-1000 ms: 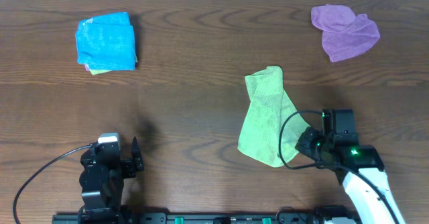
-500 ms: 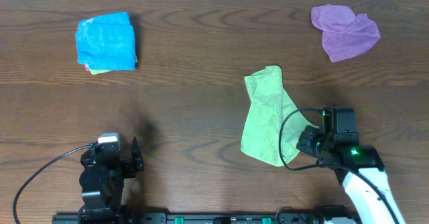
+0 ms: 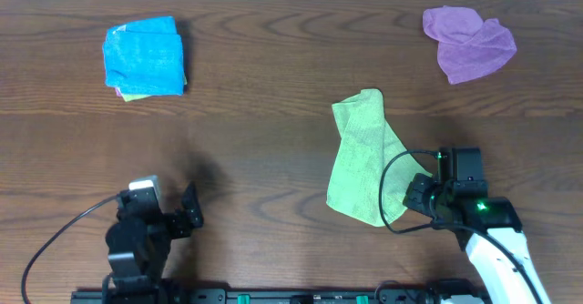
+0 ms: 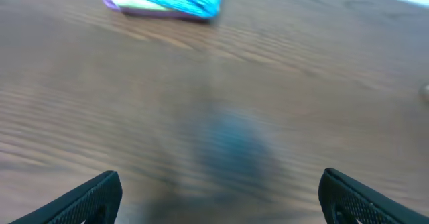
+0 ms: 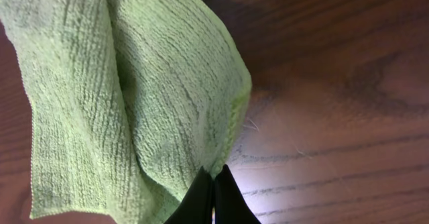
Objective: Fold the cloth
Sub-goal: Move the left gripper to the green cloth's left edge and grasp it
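Overhead, I see the lime-green cloth (image 3: 364,158) lying right of centre on the wooden table (image 3: 264,149), bunched into a long, lopsided shape: narrow at its far end and wider toward the near edge. On my right wrist camera its ribbed microfibre shows a deep lengthwise crease, with one layer lapped over another. The right gripper (image 5: 213,187) has its fingers pinched together on the cloth's near hem. The left gripper (image 4: 220,180) hangs over bare wood, jaws spread wide and holding nothing. A blue cloth (image 3: 146,55) and a purple cloth (image 3: 469,42) lie well apart near the far corners.
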Tool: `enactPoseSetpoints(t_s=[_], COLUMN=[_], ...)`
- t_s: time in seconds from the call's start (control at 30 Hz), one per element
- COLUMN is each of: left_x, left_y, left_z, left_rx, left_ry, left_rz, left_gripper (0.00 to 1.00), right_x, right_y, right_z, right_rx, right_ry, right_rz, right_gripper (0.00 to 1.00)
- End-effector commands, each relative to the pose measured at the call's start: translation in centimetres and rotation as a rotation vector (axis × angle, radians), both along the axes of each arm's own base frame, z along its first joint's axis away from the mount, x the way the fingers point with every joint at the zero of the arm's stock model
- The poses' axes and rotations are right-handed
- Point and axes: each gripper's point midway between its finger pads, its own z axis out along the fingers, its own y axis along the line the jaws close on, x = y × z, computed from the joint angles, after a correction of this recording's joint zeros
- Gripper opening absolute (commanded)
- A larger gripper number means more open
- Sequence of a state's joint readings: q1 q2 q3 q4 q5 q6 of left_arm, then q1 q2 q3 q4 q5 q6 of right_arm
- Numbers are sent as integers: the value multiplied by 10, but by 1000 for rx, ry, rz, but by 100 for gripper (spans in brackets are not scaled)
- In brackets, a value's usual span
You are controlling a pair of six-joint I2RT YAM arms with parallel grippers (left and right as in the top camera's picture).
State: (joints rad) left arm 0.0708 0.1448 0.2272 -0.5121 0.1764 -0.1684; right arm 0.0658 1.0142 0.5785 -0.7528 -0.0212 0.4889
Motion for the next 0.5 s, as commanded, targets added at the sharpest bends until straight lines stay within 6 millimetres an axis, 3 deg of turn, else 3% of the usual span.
enactPoseSetpoints(t_s=[0.0, 0.13, 0.23, 0.47], left_x=[9, 26, 41, 80], left_y=[-22, -45, -84, -132], left_z=[49, 71, 77, 37], left_rx=[-181, -275, -388, -728], left_ry=[-1, 192, 360, 646], left_rz=[-53, -147, -315, -341], left_gripper=[95, 95, 95, 95], right_x=[-1, -1, -1, -1], right_y=[-4, -4, -4, -4], right_z=[0, 0, 0, 0], right_rx=[-17, -16, -11, -5], right_ry=[-3, -2, -1, -1], right_rz=[-9, -10, -24, -36], right_gripper=[1, 1, 1, 1])
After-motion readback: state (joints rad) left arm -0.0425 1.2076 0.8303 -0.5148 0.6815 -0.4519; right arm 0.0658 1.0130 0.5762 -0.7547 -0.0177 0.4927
